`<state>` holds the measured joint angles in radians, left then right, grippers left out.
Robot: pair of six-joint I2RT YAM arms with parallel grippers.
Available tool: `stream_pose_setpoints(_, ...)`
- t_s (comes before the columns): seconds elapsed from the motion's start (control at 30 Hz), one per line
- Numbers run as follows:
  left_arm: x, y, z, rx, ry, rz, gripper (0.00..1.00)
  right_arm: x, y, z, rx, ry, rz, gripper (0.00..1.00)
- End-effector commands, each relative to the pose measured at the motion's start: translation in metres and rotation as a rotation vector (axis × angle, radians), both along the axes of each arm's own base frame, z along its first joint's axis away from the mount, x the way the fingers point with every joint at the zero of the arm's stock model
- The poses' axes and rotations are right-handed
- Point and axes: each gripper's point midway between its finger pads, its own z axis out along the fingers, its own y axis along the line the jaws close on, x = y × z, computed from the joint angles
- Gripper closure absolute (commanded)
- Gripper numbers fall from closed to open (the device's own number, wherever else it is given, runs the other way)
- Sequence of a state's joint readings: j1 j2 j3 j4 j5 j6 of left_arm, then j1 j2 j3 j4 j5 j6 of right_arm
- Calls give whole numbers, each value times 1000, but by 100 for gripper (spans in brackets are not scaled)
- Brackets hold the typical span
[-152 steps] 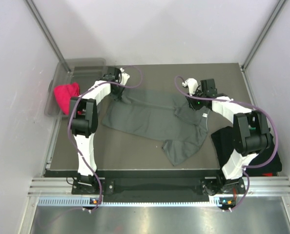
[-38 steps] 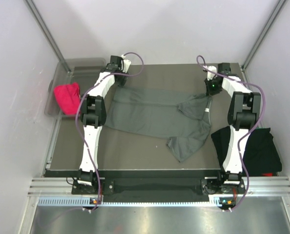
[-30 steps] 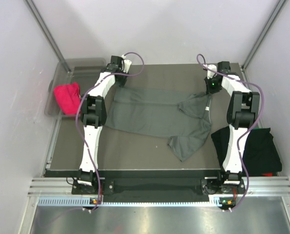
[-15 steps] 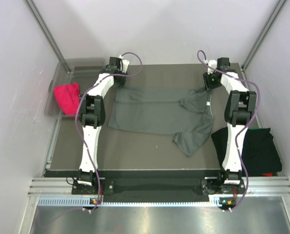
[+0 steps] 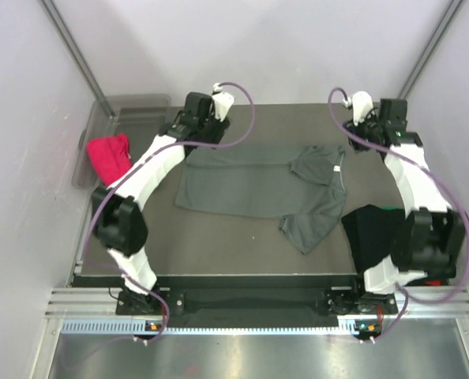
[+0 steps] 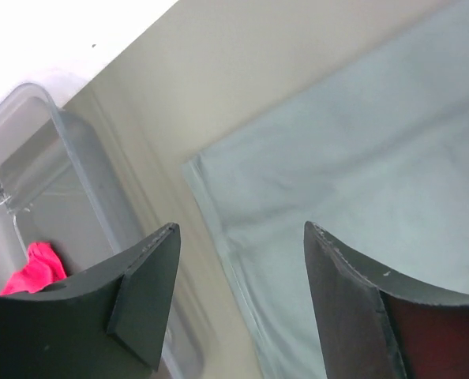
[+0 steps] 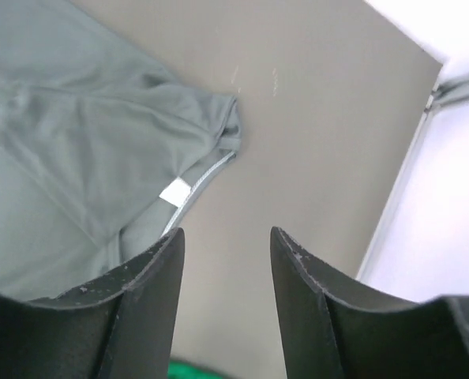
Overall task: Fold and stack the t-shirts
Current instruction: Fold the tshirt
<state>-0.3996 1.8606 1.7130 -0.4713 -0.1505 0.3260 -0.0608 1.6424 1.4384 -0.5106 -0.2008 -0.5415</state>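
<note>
The grey shirt [image 5: 250, 181] lies spread on the worktop [image 5: 219, 237]. Its long axis runs left to right. The hem [image 5: 181, 185] faces the left side and the collar [image 5: 339, 170] points to the right. One sleeve [image 5: 307, 229] sticks out toward the near edge. The other sleeve [image 5: 312, 160] is bunched on the far side, close to the collar. A small white label [image 7: 175, 192] shows just inside the collar. The body of the shirt is mostly flat, with soft creases near the collar end.

The left hand [image 6: 238, 233] is over the shirt's far left corner. Its fingers [image 6: 144, 292] are spread apart with nothing between them. Through the gap the wrist view shows the corner of the cloth and bare worktop beside it.

The right hand [image 7: 226, 233] is over bare worktop just right of the collar. Its fingers [image 7: 144, 300] are also spread and hold nothing. Neither hand touches the surface.

The black shirts [image 5: 373, 237] sit at the near right corner of the worktop, partly hidden by the right arm and apart from the grey one.

A clear bin [image 5: 132, 106] stands off the far left edge, with a red cloth [image 5: 108, 154] in it.
</note>
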Motion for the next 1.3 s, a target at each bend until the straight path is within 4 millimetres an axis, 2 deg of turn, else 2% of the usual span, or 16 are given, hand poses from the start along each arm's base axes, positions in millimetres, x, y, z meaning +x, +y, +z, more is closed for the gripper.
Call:
stream_pose_setpoints(0.0, -33, 21, 10, -54, -8, 26, 31, -51, 9, -12, -56, 14, 131, 53)
stream_pose_setpoints(0.03, -55, 27, 8, -49, -6, 3, 30, -71, 22, -23, -41, 56, 221, 54)
stream_pose_setpoints(0.07, -64, 30, 9, -46, -18, -10, 29, -89, 30, -31, -30, 82, 283, 55)
stream_pose_setpoints(0.1, -70, 33, 11, -40, -36, -20, 28, -117, 39, -43, -21, 112, 347, 56)
stream_pose_setpoints(0.13, -87, 39, 8, -29, -32, -41, 28, -139, 51, -52, -21, 143, 459, 56)
stream_pose_setpoints(0.2, -107, 45, 3, -18, 4, -56, 28, -177, 64, -63, -63, 126, 617, 56)
stream_pose_setpoints(0.23, -115, 47, -6, -17, 34, -56, 29, -195, 72, -67, -47, 129, 682, 57)
stream_pose_setpoints(0.33, -134, 52, -14, -50, 61, -67, 29, -232, 82, -78, -92, 82, 824, 58)
stream_pose_setpoints(0.37, -138, 50, -15, -83, 65, -88, 29, -240, 93, -80, -104, 69, 883, 58)
stream_pose_setpoints(0.47, -139, 67, -15, -127, 65, -37, 29, -267, 106, -99, -122, 92, 987, 59)
stream_pose_setpoints(0.5, -136, 75, -18, -136, 71, -10, 29, -272, 109, -102, -121, 97, 998, 59)
stream_pose_setpoints(0.7, -130, 79, -40, -137, 154, 32, 31, -288, 139, -132, -128, 136, 1100, 60)
stream_pose_setpoints(0.77, -126, 83, -41, -123, 146, 46, 31, -291, 147, -137, -136, 146, 1140, 61)
stream_pose_setpoints(0.9, -122, 87, -44, -108, 151, 65, 31, -293, 156, -148, -133, 169, 1168, 61)
stream_pose_setpoints(1.03, -122, 88, -53, -107, 168, 68, 31, -285, 163, -149, -133, 145, 1166, 61)
stream_pose_setpoints(1.27, -122, 88, -58, -103, 188, 64, 31, -288, 164, -160, -138, 212, 1192, 61)
